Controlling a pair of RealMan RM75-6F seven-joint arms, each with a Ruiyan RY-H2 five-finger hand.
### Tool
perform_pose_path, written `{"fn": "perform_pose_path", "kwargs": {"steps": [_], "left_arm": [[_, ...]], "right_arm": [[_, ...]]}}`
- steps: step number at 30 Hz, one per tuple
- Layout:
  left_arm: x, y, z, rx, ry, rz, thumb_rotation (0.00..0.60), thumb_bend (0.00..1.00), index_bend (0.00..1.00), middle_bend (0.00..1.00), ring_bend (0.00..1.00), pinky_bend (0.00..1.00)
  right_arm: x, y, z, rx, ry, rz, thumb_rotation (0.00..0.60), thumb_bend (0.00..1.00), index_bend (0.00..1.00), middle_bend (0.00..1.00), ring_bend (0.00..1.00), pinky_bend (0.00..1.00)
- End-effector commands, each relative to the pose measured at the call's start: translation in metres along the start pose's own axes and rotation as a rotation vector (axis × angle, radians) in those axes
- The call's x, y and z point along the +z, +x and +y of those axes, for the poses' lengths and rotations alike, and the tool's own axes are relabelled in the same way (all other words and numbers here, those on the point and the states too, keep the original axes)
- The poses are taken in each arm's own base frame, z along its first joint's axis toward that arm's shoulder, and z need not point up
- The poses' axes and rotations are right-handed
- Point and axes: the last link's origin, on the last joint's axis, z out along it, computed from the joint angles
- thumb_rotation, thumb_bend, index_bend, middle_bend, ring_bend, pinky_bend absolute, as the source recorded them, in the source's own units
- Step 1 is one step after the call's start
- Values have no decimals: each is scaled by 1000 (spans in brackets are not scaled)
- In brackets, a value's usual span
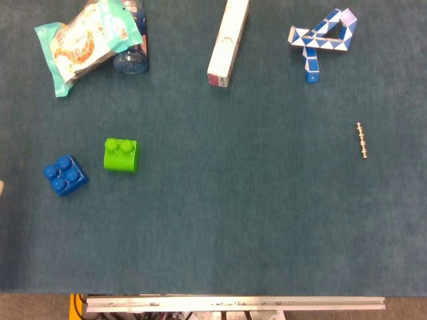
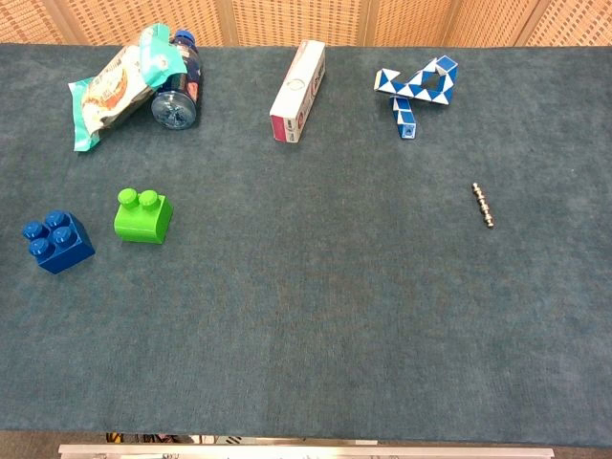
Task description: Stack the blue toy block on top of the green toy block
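The blue toy block (image 1: 65, 175) (image 2: 58, 241) lies on the table's left side, studs up. The green toy block (image 1: 121, 155) (image 2: 143, 216) stands just to its right and slightly farther back, a small gap between them. Neither block touches anything else. Neither hand shows plainly in the head or chest view. A small pale sliver (image 1: 1, 188) at the left edge of the head view is too little to identify.
At the back left a snack bag (image 1: 83, 37) leans on a blue bottle (image 1: 131, 59). A white box (image 1: 227, 41) lies at the back centre, a blue-white twist puzzle (image 1: 320, 39) at the back right, and a small metal chain (image 1: 361, 140) on the right. The table's front edge (image 1: 233, 303) runs along the bottom.
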Motion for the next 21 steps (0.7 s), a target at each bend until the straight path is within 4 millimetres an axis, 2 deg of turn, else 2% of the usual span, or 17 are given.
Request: {"fn": "perform_pose_path", "kwargs": {"steps": [1, 14, 21], "left_arm": [[0, 0, 0, -2, 0, 4, 600, 206, 217, 173, 211, 197], [2, 0, -3, -2, -25, -1, 600, 206, 217, 173, 211, 195], [11, -5, -4, -6, -60, -95, 600, 206, 217, 177, 211, 192]], "right_arm": [[0, 0, 0, -1, 1, 0, 600, 158, 248, 287, 278, 357], [13, 13, -8, -10, 41, 28, 600, 158, 248, 287, 277, 357], [19, 18, -14, -28, 69, 38, 600, 158, 248, 287, 277, 357]]}}
